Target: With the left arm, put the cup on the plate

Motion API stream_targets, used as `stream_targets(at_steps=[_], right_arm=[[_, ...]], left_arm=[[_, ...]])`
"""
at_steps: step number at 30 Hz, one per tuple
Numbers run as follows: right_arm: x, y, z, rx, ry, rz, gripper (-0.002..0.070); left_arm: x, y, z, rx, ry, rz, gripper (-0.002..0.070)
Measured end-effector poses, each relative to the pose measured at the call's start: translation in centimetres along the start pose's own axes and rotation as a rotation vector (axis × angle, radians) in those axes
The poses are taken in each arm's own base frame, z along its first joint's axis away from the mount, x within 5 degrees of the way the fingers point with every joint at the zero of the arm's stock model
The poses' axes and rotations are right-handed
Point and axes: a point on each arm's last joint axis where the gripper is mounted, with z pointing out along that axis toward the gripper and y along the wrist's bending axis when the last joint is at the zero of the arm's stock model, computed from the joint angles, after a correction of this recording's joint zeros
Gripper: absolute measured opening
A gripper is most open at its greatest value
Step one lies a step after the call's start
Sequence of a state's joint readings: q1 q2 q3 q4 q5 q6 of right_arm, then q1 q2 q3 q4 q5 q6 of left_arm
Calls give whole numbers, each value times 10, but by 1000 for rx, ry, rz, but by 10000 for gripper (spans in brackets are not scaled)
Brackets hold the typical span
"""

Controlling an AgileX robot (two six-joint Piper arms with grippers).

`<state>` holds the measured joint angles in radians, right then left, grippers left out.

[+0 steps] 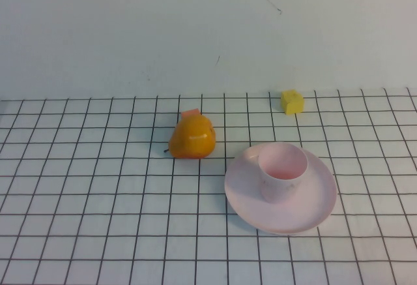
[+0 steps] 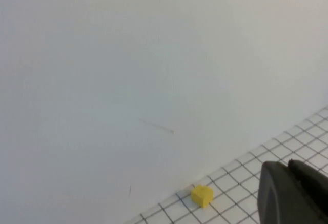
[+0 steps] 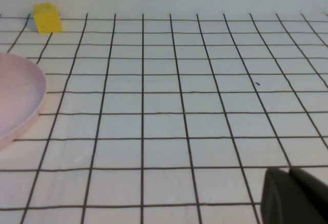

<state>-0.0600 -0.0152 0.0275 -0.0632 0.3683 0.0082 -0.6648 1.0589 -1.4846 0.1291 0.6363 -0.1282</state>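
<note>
The pale pink cup (image 1: 283,169) stands upright on the pale pink plate (image 1: 320,205), right of the table's middle in the high view. Only a blurred bit of my left arm shows in the high view. My left gripper (image 2: 288,165) shows only in the left wrist view, its fingers pressed together and empty, raised and facing the back wall, away from the cup. My right gripper (image 3: 290,170) shows in the right wrist view, shut and empty, low over the gridded table. The plate's rim (image 3: 20,106) shows at the edge of that view.
An orange fruit toy (image 1: 192,136) lies left of the plate. A small yellow cube (image 1: 292,101) sits near the back wall; it also shows in the left wrist view (image 2: 202,195) and the right wrist view (image 3: 46,17). The table has a black grid.
</note>
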Motion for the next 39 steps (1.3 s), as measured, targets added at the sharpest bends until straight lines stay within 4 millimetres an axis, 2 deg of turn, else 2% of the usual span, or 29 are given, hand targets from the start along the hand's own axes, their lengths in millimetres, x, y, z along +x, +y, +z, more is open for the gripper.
stream_targets(at_steps=[6,12,19,24,28,30,35,39], right_arm=[[0,0,0,0,0,0,-2],[0,0,0,0,0,0,-2],[0,0,0,0,0,0,-2],[0,0,0,0,0,0,-2],[0,0,0,0,0,0,-2],[0,0,0,0,0,0,-2],[0,0,0,0,0,0,-2],[0,0,0,0,0,0,-2]], left_arm=[[53,3,-35,15,56,-55,-1],[99,4,-40,14,168,-63,-1],[136,3,-37,16,276,-77,-1],[164,17,-49,-60,83,-171,-1],[198,27,-73,-164,-113,-267,-1],[222,31,-85,-232,-181,-291,-1],[275,35,-99,-397,-253,-307,-1],[317,40,-95,-482,-207,-328,-1]])
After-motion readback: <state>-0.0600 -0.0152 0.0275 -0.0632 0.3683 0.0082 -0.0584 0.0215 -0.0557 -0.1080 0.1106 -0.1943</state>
